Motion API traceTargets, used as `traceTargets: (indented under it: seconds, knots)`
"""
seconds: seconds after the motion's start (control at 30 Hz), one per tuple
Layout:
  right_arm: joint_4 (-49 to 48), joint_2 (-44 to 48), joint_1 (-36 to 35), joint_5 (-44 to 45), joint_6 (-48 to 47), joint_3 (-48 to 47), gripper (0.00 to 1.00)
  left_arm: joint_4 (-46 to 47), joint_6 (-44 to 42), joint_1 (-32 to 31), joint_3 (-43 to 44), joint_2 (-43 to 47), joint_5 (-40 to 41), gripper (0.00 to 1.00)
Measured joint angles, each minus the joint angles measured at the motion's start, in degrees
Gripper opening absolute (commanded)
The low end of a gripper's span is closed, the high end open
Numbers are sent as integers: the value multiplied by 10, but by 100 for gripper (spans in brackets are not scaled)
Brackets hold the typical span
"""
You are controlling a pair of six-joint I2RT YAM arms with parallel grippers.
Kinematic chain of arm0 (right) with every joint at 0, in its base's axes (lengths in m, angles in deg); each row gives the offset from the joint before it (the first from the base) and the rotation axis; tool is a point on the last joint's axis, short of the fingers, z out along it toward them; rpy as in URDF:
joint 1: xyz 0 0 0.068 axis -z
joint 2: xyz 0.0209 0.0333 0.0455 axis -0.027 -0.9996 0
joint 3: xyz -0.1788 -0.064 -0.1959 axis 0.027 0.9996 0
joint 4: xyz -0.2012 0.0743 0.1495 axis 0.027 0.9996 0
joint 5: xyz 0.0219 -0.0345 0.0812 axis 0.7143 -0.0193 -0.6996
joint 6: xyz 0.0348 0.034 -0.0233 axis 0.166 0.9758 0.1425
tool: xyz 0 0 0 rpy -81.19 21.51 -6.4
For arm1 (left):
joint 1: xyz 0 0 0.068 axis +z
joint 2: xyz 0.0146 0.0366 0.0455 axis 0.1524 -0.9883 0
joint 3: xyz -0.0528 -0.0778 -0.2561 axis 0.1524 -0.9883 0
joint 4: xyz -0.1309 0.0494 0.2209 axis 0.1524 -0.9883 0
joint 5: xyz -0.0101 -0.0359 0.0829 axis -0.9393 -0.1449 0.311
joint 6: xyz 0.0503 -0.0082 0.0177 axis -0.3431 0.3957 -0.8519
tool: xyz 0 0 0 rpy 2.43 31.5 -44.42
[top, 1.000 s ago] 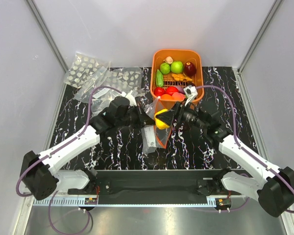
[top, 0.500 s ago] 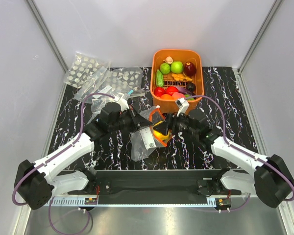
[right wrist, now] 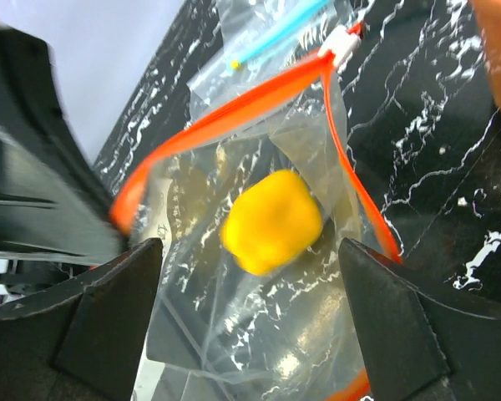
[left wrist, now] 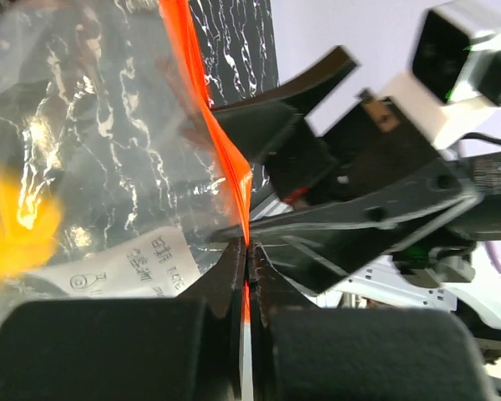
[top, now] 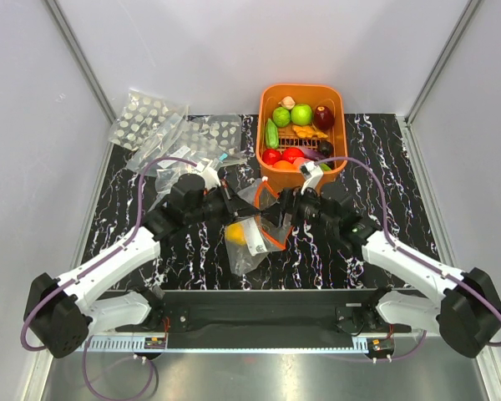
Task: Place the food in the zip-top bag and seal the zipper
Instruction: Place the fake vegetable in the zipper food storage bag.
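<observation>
The clear zip-top bag [top: 252, 242] hangs open between my grippers, its red-orange zipper [top: 271, 241] facing the right arm. My left gripper [top: 239, 206] is shut on the zipper strip [left wrist: 245, 188], holding one lip of the mouth up. A yellow pepper [top: 236, 233] lies inside the bag; it shows through the plastic in the right wrist view [right wrist: 271, 221]. My right gripper [top: 280, 219] is open and empty at the bag's mouth, its fingers [right wrist: 108, 317] spread on either side of the pepper. More food, green apples [top: 301, 114], tomatoes [top: 292, 154] and a cucumber [top: 271, 134], sits in the basket.
The orange basket [top: 344, 142] stands at the back, just behind the right gripper. Spotted bags [top: 150, 117] and a blue-stripped bag [right wrist: 275, 38] lie at the back left. Grey walls close in the black marbled table [top: 125, 217] on three sides.
The right gripper carried the yellow pepper to the bag's mouth and opened. The pepper has slid left, deeper into the bag. The left gripper stayed at the same height, still holding the zipper.
</observation>
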Motion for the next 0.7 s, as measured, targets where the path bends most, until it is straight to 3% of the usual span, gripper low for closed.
traceTargets:
  seconds: [0.33, 0.53, 0.7]
  knots:
    - [163, 41, 0, 53, -7, -101, 73, -19, -37, 1, 0, 14, 1, 0]
    - [285, 18, 0, 77, -16, -184, 60, -40, -61, 1, 0, 27, 8, 0]
    - [331, -9, 0, 81, -21, -194, 58, -76, -86, 1, 3, 42, 24, 0]
